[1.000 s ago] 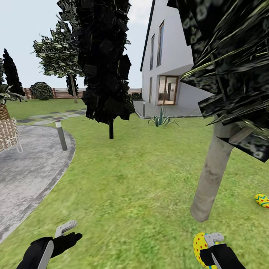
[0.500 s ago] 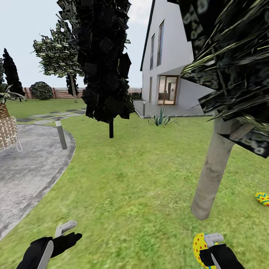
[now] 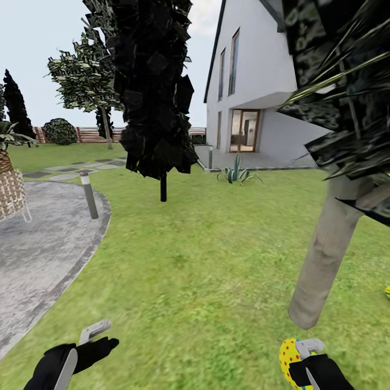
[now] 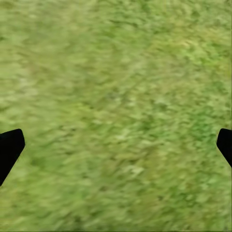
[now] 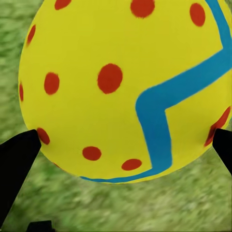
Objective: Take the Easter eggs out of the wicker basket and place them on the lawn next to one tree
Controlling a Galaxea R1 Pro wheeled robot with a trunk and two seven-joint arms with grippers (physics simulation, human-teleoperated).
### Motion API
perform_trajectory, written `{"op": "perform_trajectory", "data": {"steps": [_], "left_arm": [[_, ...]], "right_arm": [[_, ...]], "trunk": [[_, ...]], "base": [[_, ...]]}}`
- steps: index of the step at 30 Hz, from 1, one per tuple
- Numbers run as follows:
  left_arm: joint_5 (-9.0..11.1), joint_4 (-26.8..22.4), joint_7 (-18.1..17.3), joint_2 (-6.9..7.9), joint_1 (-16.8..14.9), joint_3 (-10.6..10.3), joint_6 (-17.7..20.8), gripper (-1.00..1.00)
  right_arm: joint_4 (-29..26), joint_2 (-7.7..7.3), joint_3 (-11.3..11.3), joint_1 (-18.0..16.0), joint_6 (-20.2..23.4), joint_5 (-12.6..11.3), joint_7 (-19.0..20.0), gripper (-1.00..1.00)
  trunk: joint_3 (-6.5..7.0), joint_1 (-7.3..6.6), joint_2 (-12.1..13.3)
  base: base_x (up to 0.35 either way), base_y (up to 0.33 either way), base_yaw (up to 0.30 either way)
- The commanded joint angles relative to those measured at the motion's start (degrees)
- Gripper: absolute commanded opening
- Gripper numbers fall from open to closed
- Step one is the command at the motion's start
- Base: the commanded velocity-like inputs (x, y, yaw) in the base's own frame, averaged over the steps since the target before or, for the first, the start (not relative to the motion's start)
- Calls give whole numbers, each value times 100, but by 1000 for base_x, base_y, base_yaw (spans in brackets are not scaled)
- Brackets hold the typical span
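Your right gripper [image 3: 303,355] is clamped on one Easter egg [image 3: 288,360]. In the right wrist view the egg [image 5: 125,87] sits between the two dark fingertips [image 5: 17,154], touching both, with grass beneath it. The held egg is near the base of the tree trunk [image 3: 325,249], on the robot's side of it, above the lawn [image 3: 206,271].

Your left gripper [image 3: 100,333] carries nothing. In the left wrist view its fingertips [image 4: 9,147] stand wide apart over bare grass. It is well apart from the trunk, on the side toward the grey paved patio [image 3: 43,249].

A second egg [image 3: 387,292] lies on the lawn just beyond the trunk, cut off by the picture edge. The third egg cannot be located.

Landmarks relative to the trunk: a dark-crowned tree [image 3: 154,86] stands farther off toward the patio, with a short bollard light [image 3: 89,195] at the patio's edge. The white house [image 3: 249,81] stands well behind, and a spiky plant [image 3: 236,172] grows on the lawn before it. A woven wicker object [image 3: 11,192] stands on the patio's far side; whether it is the basket cannot be told.
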Motion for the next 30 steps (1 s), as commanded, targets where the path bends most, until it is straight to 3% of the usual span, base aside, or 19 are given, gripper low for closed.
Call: {"op": "perform_trajectory", "data": {"steps": [1,10,16,30], "left_arm": [[-9,0,-32,-3,-4,11,26,100],[-9,6,-32,-20,-4,11,17,100],[-8,0,-40,-31,-4,11,17,100],[-5,15,-23,-36,-4,2,17,100]], "right_arm": [[-10,-6,16,-3,36,41,8,-100],[-10,-7,9,-3,43,22,11,-100],[-18,-7,7,-3,48,22,15,-100],[-11,-7,5,-3,39,-3,14,-100]], "trunk": [[-6,2,-3],[-6,2,-3],[-6,2,-3],[-258,309,-564]], "base": [[221,276,0],[270,120,0],[50,1,0],[0,0,0]]}}
